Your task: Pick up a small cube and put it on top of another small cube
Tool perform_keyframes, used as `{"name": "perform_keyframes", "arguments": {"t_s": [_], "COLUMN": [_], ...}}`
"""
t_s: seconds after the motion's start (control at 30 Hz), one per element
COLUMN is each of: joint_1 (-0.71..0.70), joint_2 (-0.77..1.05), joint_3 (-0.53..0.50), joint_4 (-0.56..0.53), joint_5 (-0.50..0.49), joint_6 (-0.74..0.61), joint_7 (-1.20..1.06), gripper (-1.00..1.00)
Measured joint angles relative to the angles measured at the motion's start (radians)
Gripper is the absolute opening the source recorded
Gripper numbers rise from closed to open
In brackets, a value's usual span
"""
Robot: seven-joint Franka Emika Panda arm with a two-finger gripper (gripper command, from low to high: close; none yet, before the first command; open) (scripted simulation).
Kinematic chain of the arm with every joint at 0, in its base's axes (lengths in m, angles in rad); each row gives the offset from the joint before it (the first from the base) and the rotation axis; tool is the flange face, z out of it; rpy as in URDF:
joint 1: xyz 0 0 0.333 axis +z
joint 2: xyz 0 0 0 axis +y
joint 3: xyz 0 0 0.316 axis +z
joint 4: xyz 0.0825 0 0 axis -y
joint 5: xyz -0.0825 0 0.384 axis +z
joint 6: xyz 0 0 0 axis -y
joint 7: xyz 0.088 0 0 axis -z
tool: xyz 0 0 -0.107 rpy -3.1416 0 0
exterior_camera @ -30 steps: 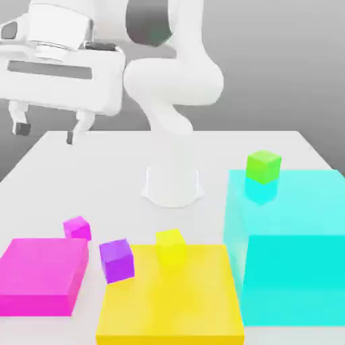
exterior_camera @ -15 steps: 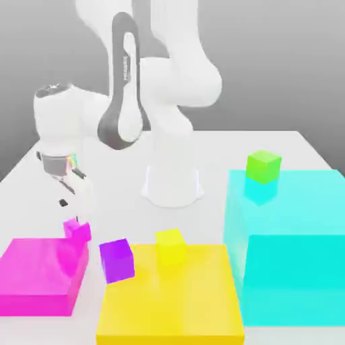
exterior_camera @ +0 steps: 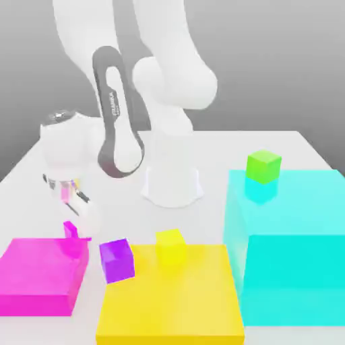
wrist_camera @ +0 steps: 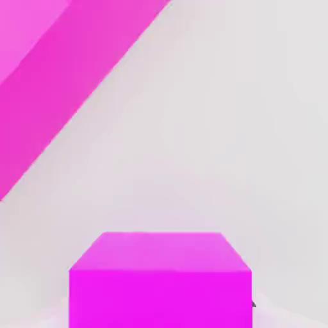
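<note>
The small cube (exterior_camera: pixel 69 228) is bright magenta-pink and rests on the white table, just behind the far corner of the large flat magenta block (exterior_camera: pixel 40 273). My gripper (exterior_camera: pixel 77 222) has come down right onto it and its white hand covers much of the cube. In the hand view the small cube (wrist_camera: pixel 160 282) sits very close, with the flat magenta block (wrist_camera: pixel 57 70) slanting past beyond it. A darker purple small cube (exterior_camera: pixel 116 261) lies near the exterior view's right of the pink one. A yellow small cube (exterior_camera: pixel 170 245) and a green small cube (exterior_camera: pixel 263 166) stand on larger blocks.
The yellow cube stands on a large flat yellow block (exterior_camera: pixel 168 303) at the front. The green cube tops a tall cyan block (exterior_camera: pixel 290 249) on the exterior view's right. The arm's white base (exterior_camera: pixel 173 185) stands mid-table.
The hand swung from high at the back left down to the small pink cube, and over the last half second sank a little further, covering more of it.
</note>
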Motion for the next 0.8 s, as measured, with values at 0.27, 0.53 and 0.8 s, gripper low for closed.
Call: {"name": "perform_keyframes", "arguments": {"t_s": [0.27, 0.53, 0.8], "joint_1": [0.031, 0.181, 0.292], "joint_2": [-0.247, -0.33, -0.344], "joint_3": [-0.011, 0.145, 0.279], "joint_4": [-0.01, 0.162, 0.293], "joint_5": [-0.116, -0.055, -0.017], "joint_6": [-0.237, -0.492, -0.634], "joint_7": [0.125, 0.33, 0.508], "gripper": [-1.0, -1.0, -1.0]}}
